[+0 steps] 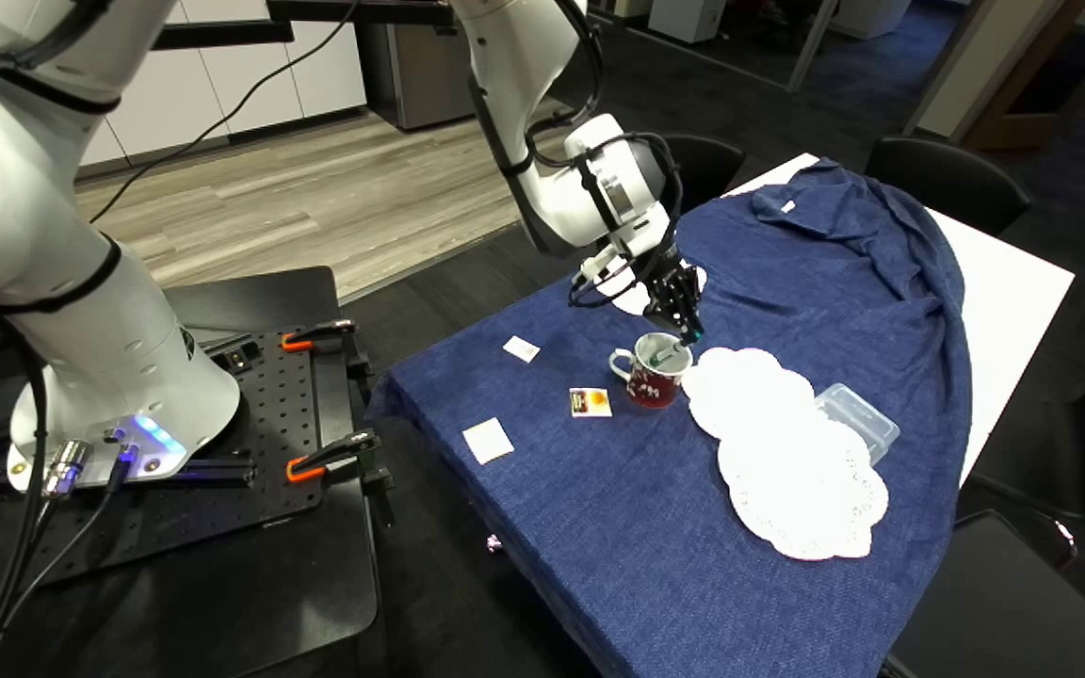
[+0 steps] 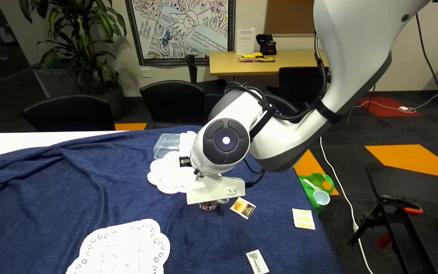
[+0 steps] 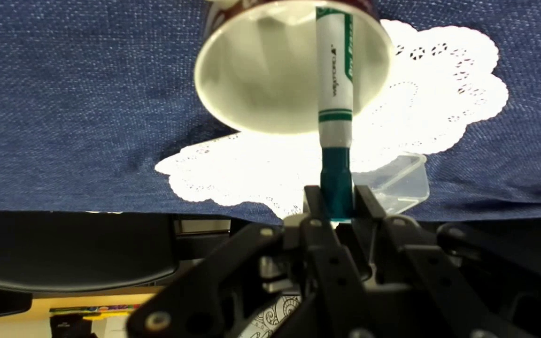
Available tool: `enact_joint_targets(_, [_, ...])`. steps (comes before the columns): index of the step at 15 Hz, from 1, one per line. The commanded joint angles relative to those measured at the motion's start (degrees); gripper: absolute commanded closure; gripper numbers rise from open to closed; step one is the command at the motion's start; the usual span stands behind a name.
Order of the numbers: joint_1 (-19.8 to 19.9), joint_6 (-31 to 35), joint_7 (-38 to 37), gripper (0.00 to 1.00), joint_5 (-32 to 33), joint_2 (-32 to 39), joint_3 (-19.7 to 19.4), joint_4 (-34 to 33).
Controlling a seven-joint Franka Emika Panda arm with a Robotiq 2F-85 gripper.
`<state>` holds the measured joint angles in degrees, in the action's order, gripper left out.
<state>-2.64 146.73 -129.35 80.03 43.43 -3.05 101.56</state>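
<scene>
Marker reaches into the mug, upper centre of the wrist view, its teal cap pinched by my gripper with fingers barely apart, so I'd best move gently and hold it clear of the rim.

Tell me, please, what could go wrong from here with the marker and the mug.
The gripper pinches the marker only by its teal end; if that is a cap, it might slip off. The marker slants over or into the mouth of the mug, so a sideways move could catch the rim and tip it. A tipped mug might land on the nearby doily.
</scene>
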Motion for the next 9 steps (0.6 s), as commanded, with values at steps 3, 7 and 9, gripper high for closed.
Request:
enact_joint_targets(3, [-2.93,-5.78,-5.87,0.95,4.57,-10.28,-0.21,8.40])
enact_joint_targets(7, [-2.29,-8.83,-5.31,0.95,5.29,-16.95,0.84,13.41])
enact_joint_targets(9, [-1.58,-9.87,-4.08,0.95,4.69,-20.05,1.13,15.83])
